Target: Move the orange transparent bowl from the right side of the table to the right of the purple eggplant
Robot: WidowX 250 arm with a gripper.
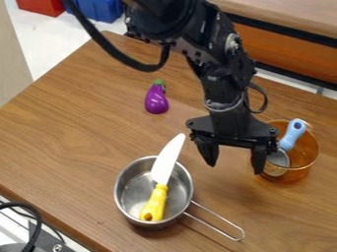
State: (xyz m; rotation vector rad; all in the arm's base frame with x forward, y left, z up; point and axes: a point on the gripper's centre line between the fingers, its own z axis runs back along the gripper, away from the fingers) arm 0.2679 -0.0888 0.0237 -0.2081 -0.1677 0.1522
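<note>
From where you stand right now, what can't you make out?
All in the camera view:
- Part of the amber pot's side: behind the pincer.
- Part of the pan's bottom: under the knife.
- The arm's upper end: cut off by the top edge.
- The blue bin's full shape: same edge, and the arm's cable.

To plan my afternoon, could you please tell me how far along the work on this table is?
Seemingly done: the yellow-handled knife rests in the metal pot, and the blue-handled utensil is in the orange bowl. In hand: nothing; the tool is open near the bowl. Possibly left: the purple eggplant, lying on the table outside both vessels.
</note>
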